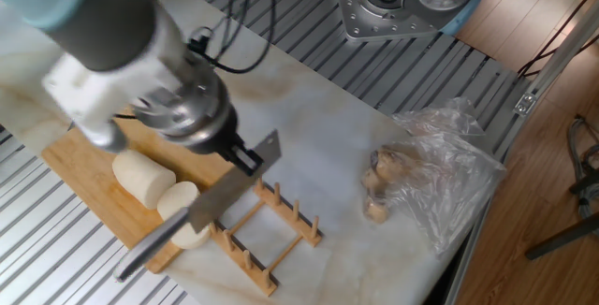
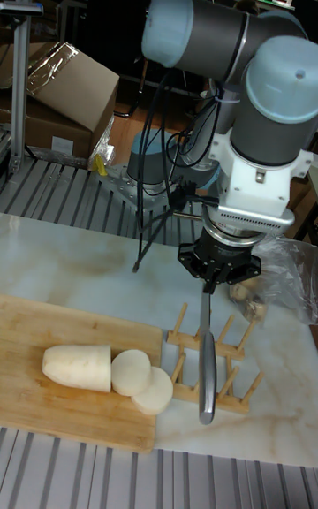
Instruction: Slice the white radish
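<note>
On the light wooden cutting board [image 2: 53, 412], nearest the table's front edge, lies the creamy-white radish [image 2: 78, 367] as one long stub with two round slices leaning beside it. Behind it the black two-finger gripper [image 2: 208, 287] holds a grey steel knife [image 2: 206, 359] above the wooden slotted rack [image 2: 231, 378], fingers closed on the blade's top. Farther back, a crumpled clear plastic bag [image 1: 447, 181] contains brownish lumps [image 1: 378, 185].

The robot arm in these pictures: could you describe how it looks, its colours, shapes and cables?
The arm has thick grey tubular links with rounded pale blue-grey joint caps. Below comes a white wrist block and a shiny metal ring. The gripper is small and black. Black cables hang in loops beside the arm. No markings are readable.
</note>
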Motion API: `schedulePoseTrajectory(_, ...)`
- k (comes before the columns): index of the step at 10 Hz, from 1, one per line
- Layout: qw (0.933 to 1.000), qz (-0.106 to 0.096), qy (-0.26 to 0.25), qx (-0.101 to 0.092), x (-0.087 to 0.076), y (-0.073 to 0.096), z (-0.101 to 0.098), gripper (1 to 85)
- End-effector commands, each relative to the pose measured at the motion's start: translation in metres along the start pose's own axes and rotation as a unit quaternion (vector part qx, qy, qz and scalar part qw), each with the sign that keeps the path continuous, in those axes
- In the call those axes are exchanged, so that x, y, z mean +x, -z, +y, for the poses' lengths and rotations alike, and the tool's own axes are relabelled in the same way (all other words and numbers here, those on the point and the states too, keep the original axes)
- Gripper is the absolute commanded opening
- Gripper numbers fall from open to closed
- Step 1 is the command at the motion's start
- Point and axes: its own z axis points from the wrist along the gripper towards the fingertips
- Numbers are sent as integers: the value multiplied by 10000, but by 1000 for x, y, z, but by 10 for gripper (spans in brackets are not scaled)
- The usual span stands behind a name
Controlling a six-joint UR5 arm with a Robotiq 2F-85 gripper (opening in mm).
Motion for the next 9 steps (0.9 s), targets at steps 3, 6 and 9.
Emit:
schedulePoseTrajectory(3, 9998, -110, -56, 186, 1, -36, 6, 13)
schedulePoseTrajectory(6, 9993, -168, -78, 322, -3, -45, 0, 13)
schedulePoseTrajectory(9, 9989, -204, -104, 407, -10, -55, -5, 13)
